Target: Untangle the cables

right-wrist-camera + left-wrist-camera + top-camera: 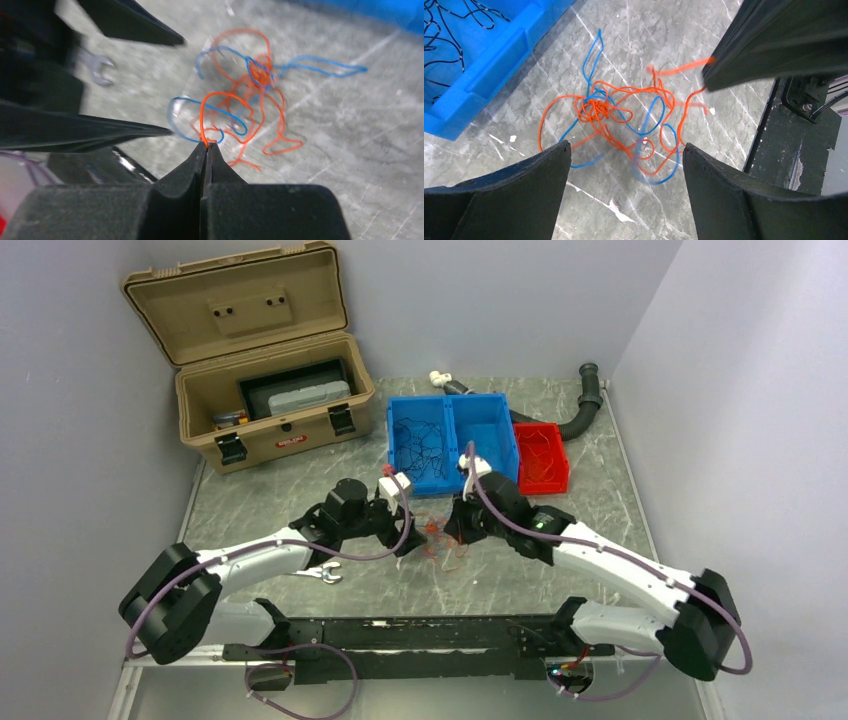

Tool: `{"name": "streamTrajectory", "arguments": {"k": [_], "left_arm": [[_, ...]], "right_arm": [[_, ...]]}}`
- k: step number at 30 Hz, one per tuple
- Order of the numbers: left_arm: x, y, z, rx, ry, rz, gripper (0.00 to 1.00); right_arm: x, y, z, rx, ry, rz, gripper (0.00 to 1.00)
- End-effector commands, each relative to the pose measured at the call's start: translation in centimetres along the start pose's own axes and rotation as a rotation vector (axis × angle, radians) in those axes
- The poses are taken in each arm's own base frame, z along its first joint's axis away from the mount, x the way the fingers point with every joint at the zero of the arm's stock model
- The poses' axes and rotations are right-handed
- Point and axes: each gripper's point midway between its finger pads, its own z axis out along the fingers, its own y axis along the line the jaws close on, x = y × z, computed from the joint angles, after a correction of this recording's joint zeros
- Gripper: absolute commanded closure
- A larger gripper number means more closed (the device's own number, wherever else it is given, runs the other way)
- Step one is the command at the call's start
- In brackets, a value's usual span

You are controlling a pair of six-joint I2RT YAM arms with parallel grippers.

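A tangle of thin orange and blue cables lies on the marble table between my two grippers. In the left wrist view the knot lies just beyond my left gripper, which is open, empty and low over the table. My left gripper also shows in the top view. My right gripper is shut on an orange strand that loops up from the tangle. It sits at the right of the tangle in the top view. More thin black cables lie in the blue bin.
A two-compartment blue bin and a red bin stand behind the tangle. An open tan toolbox is at the back left, a black hose at the back right. A wrench lies near the left arm. A black rail runs along the front.
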Motion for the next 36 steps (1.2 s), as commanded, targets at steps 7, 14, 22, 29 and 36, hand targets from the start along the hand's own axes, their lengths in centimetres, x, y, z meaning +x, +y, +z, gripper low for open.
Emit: {"name": "streamTrajectory", "arguments": {"k": [7,14,22,29,36], "left_arm": [[-3.0,-1.2,-1.6,0.021,-0.153,0.080,0.14],[-2.9,-0.8,-1.8,-0.002,-0.149,0.083,0.13],[-2.9,-1.2,-1.6,0.027,-0.157,0.081,0.12],[-4.3,-2.2,-0.9,0.083,-0.206,0.079,0.16],[-4.2,-2.0,0.0,0.066,-0.200,0.088,0.19]], "right_arm": [[-13.3,7.3,-12.3,-0.184,-0.372,-0.128,1.00],[-17.8,8.3,-17.7,-0.214,-0.609,-0.112,1.00],[-20.1,9.9,-22.0,-0.295,-0.750,-0.107,1.00],[-20.6,11.3,-22.7,-0.348,-0.743,-0.121,1.00],[-20.4,12.1,-22.8,-0.408,-0.743,-0.104,1.00]]}}
